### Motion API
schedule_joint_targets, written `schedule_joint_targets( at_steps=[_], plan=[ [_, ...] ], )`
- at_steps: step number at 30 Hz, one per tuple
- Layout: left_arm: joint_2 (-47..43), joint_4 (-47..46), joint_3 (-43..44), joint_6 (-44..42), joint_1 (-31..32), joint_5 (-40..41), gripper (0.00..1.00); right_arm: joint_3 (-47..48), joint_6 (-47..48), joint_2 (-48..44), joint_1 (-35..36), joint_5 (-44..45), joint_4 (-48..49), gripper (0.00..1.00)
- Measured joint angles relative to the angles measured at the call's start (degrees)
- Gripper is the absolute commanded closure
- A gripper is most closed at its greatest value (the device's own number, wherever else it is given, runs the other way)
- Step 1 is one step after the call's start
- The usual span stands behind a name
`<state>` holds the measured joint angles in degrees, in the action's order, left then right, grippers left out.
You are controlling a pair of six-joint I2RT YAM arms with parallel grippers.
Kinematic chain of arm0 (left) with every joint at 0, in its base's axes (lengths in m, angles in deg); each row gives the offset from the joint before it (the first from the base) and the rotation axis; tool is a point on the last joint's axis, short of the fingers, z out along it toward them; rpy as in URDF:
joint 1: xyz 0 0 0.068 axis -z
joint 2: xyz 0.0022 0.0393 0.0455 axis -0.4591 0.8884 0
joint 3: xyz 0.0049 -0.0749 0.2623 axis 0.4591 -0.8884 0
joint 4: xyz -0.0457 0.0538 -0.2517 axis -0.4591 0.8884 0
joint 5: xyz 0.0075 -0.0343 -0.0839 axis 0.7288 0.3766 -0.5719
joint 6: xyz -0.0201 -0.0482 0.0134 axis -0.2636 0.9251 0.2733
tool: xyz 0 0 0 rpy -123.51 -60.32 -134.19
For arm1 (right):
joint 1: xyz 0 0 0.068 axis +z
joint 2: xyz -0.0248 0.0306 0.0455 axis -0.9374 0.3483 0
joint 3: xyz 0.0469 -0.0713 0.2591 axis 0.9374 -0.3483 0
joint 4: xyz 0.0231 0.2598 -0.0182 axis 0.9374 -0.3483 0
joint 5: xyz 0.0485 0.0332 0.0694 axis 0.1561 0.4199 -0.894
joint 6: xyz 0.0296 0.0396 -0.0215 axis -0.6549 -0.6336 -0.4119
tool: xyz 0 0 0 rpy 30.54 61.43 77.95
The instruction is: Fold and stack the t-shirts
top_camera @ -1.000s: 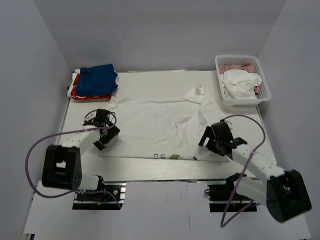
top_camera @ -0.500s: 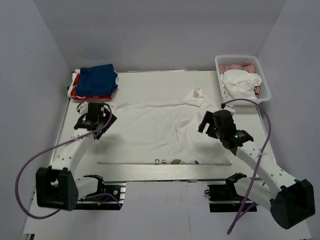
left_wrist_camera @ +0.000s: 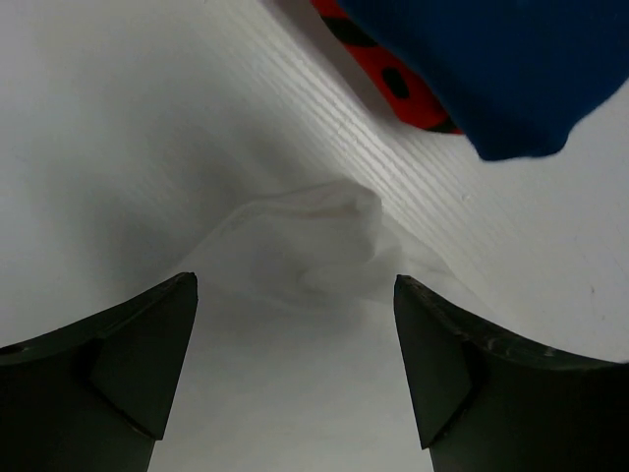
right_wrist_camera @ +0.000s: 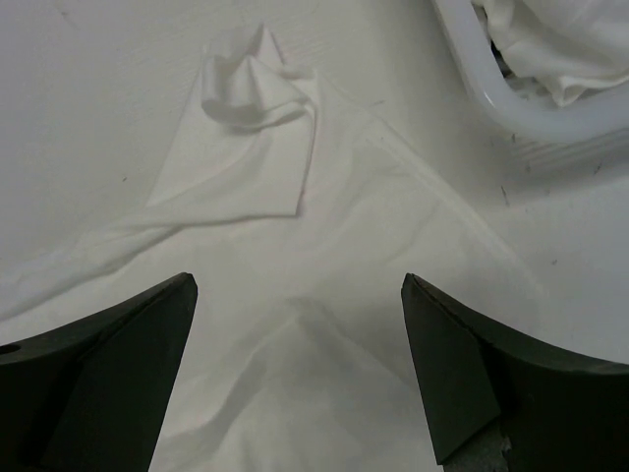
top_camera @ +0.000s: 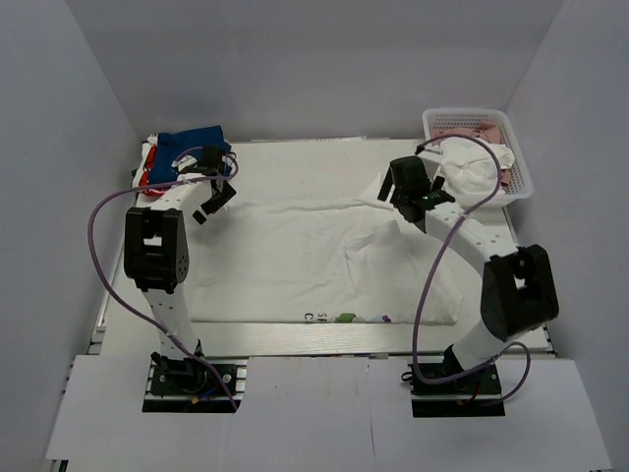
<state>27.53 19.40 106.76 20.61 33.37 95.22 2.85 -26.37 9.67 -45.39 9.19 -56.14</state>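
My left pincer point(left_wrist_camera: 295, 285) and right pincer point(right_wrist_camera: 298, 283) hang released — each above a crumpled sleeve of the white t-shirt point(top_camera: 295, 256).

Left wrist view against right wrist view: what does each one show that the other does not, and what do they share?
Only the left wrist view shows the folded blue t-shirt lying on the red t-shirt. Only the right wrist view shows the white basket with white cloth in it. Both show a bunched sleeve end of the white t-shirt on the table. In both, the dark fingers stand wide apart, the left fingers and the right fingers, holding nothing.
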Motion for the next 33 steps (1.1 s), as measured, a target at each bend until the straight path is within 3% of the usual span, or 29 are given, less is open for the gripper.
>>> schedule_joint_targets(
  at_steps=[5,9,12,13,15,16,23,28,31,33],
  plan=[
    [5.1,1.4,5.1,-1.1,0.0,2.3,0.13,8.0,2.3,9.7,-2.5,-1.1,-0.3,0.10],
    [7.1,1.5,7.3,-1.8,0.0,2.6,0.26,12.1,3.0,15.8,-4.0,-3.7,-0.3,0.10],
    [7.9,1.2,8.0,-2.8,0.0,2.8,0.47,12.5,3.2,18.2,-4.9,-5.1,-0.4,0.10],
    [8.2,1.0,8.0,-3.0,0.0,2.9,0.65,12.5,3.3,18.7,-5.1,-5.5,-0.5,0.10],
    [8.7,0.5,8.0,-3.9,0.0,3.0,0.85,13.1,3.6,19.8,-5.6,-6.2,-0.5,0.10],
    [8.9,0.3,8.0,-3.9,0.0,3.0,1.00,13.8,3.8,20.5,-5.9,-6.8,-0.5,0.10],
    [9.4,-1.4,7.4,-5.6,0.0,3.5,1.00,27.0,4.9,30.0,-7.3,-10.9,-0.3,0.10],
    [7.2,-5.7,1.9,-7.2,0.0,3.4,1.00,33.7,5.7,36.0,-8.0,-13.0,0.5,0.10],
    [5.7,-7.1,-0.3,-7.8,0.0,3.4,1.00,34.7,7.0,38.7,-8.5,-14.4,1.7,0.20],
    [4.5,-7.8,-0.9,-8.3,0.0,3.4,1.00,34.9,8.2,40.5,-8.9,-16.0,2.4,0.45]
  ],
)
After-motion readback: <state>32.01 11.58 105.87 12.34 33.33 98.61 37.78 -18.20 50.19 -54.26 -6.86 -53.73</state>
